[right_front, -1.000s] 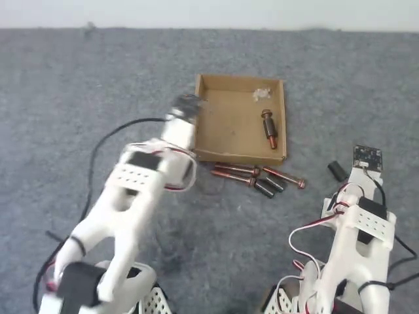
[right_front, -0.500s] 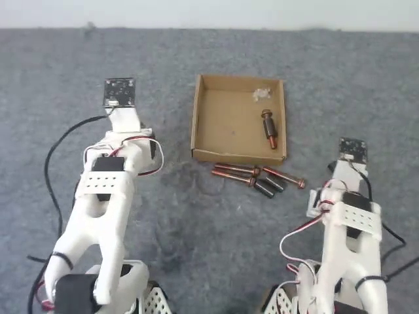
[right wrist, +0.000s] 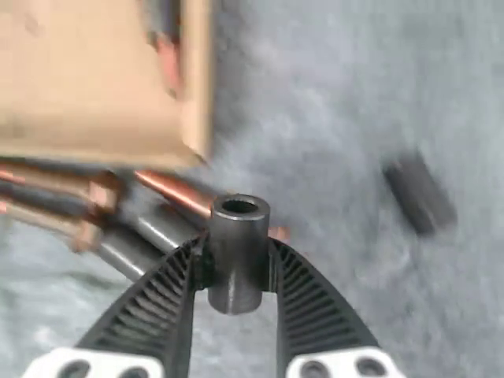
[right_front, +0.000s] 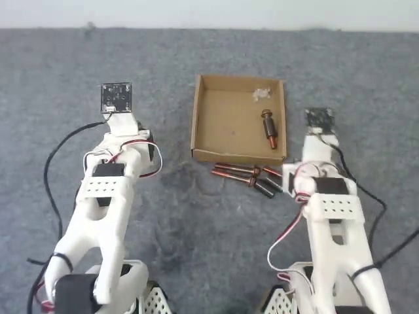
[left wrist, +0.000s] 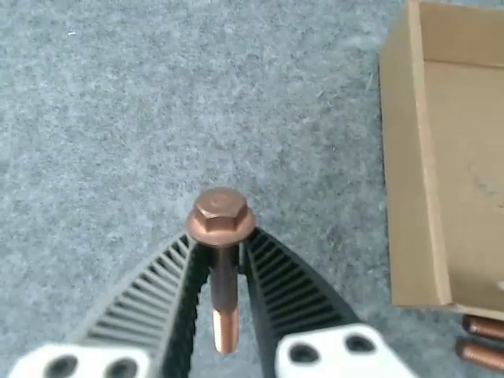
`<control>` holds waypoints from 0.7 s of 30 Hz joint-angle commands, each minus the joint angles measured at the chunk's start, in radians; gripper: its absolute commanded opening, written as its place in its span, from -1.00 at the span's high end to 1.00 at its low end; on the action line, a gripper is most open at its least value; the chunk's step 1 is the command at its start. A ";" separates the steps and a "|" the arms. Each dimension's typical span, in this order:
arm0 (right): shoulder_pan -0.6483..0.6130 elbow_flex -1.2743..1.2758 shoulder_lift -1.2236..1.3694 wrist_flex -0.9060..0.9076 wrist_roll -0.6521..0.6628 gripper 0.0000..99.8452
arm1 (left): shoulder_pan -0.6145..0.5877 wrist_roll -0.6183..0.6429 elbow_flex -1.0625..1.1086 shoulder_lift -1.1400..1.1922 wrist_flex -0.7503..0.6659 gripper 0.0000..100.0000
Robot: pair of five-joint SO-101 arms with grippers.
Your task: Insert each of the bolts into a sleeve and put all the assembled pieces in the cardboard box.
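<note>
A grey carpeted surface (right_front: 196, 222) is shown from above, with the left arm (right_front: 105, 196) and the right arm (right_front: 330, 216) rising from its near edge. An open cardboard box (right_front: 226, 124) is set between them, closer to the far edge. 1 assembled piece (right_front: 269, 129) is laid inside it, along the wall on the right arm's side. Just outside the box's near wall, loose bolts (right_front: 232, 169) and loose sleeves (right_front: 265, 190) are clustered on the surface, some touching. The left gripper (left wrist: 221, 240) is clamped on a copper bolt (left wrist: 221, 216) by its shank, with the hexagonal head past the fingertips. It is held over bare surface beside the box's left wall. The right gripper (right wrist: 236, 246) is clenched around a dark sleeve (right wrist: 239, 228) — its open bore is visible — above the loose cluster, near the box's near right corner. 1 stray sleeve (right wrist: 417, 193) is lying alone on the surface, apart from the cluster and the box.
</note>
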 commanded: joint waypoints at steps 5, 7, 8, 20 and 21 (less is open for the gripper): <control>-0.177 -0.092 -0.033 -0.220 -0.006 0.99 | 0.003 -0.049 -0.008 -0.052 -0.028 0.98; -0.197 -0.058 -0.031 -0.341 -0.008 0.99 | 0.003 -0.052 -0.008 -0.052 -0.028 0.98; -0.206 -0.034 -0.031 -0.409 -0.008 0.99 | 0.003 -0.052 -0.008 -0.052 -0.028 0.98; -0.285 0.163 0.048 -1.059 -0.012 0.99 | 0.005 -0.055 -0.008 -0.052 -0.029 0.98; -0.292 0.170 0.091 -1.132 -0.012 0.99 | 0.005 -0.055 -0.008 -0.052 -0.029 0.98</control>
